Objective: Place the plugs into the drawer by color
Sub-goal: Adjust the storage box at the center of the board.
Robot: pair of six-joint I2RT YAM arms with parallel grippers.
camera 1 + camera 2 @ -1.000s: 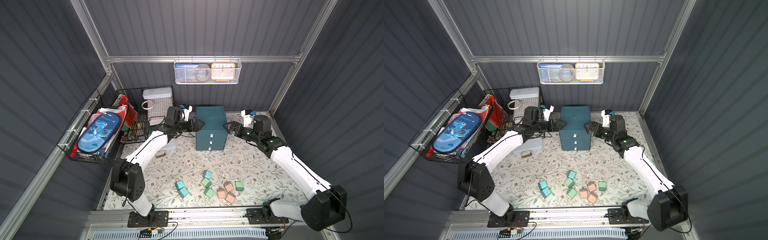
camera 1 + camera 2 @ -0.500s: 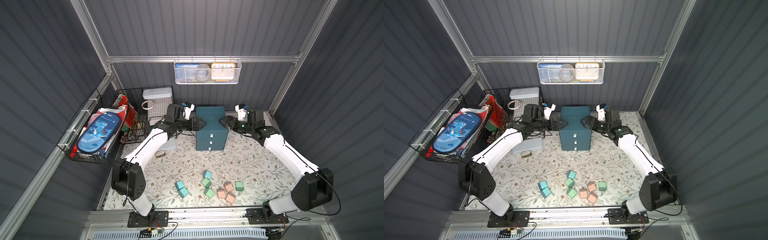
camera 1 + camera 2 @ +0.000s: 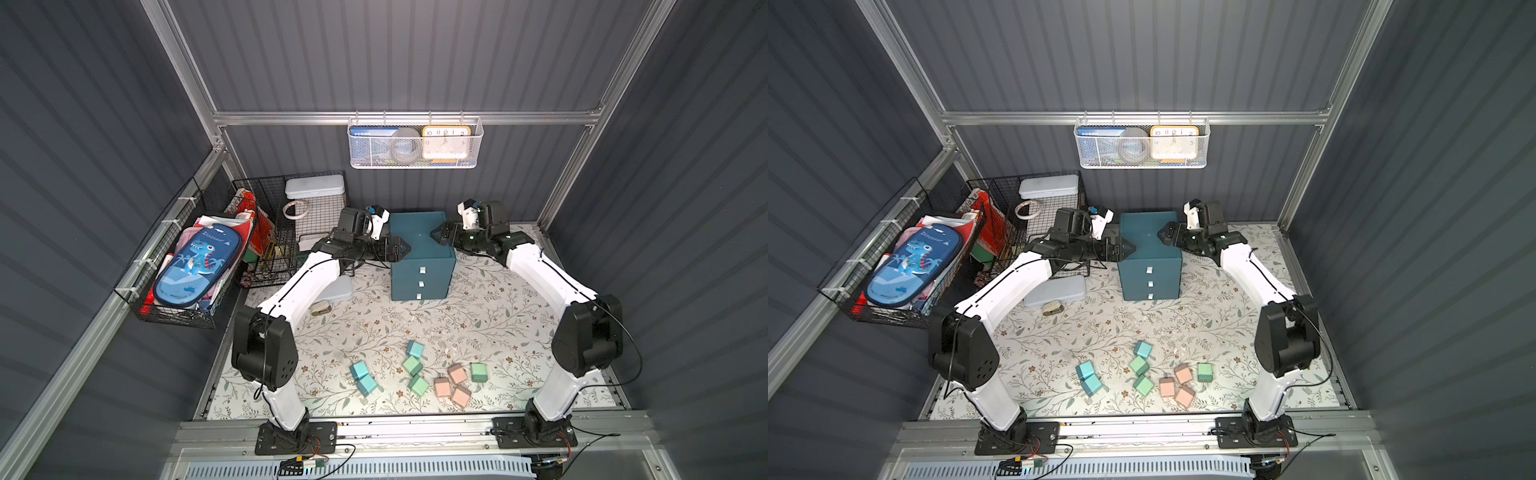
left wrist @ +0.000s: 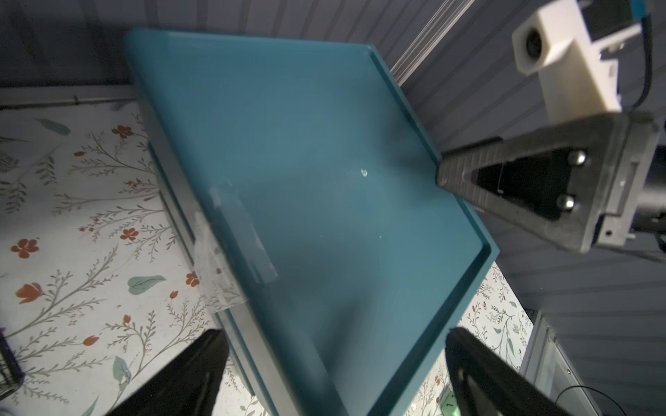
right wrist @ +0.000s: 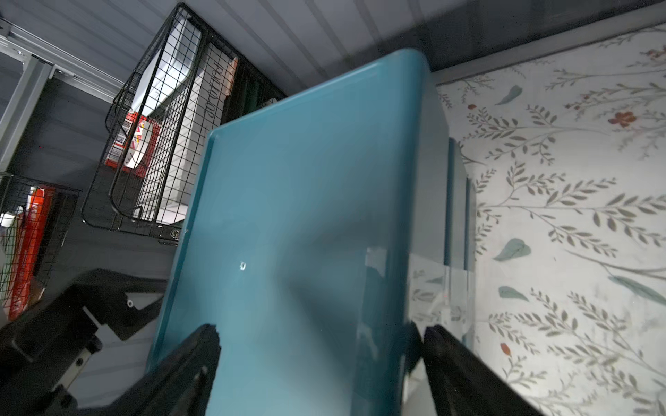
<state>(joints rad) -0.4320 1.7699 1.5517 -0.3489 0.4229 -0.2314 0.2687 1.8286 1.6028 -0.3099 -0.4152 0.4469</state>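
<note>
The dark teal drawer (image 3: pixel 419 266) stands at the back of the floral mat, its three drawers shut, seen in both top views (image 3: pixel 1148 266). My left gripper (image 3: pixel 405 249) is open at the cabinet's left top edge. My right gripper (image 3: pixel 434 235) is open at its right top edge, facing the left one. In the left wrist view the fingers (image 4: pixel 201 360) stand wide apart over the teal top (image 4: pixel 306 162). The right wrist view shows the same (image 5: pixel 306 198). Near the front lie the plugs: blue (image 3: pixel 358 370), green (image 3: pixel 412 365) and pink (image 3: pixel 457 373), three of each.
A black wire rack (image 3: pixel 291 232) with a pale tin and a tape roll stands back left. A wall basket (image 3: pixel 166 286) holds a dinosaur pencil case. A white mesh basket (image 3: pixel 415 143) hangs on the back wall. A pale blue case (image 3: pixel 1054 291) lies beside the left arm.
The right arm has swung in from the right until its gripper reaches the cabinet's top edge. The left gripper has opened wider at the opposite edge.
</note>
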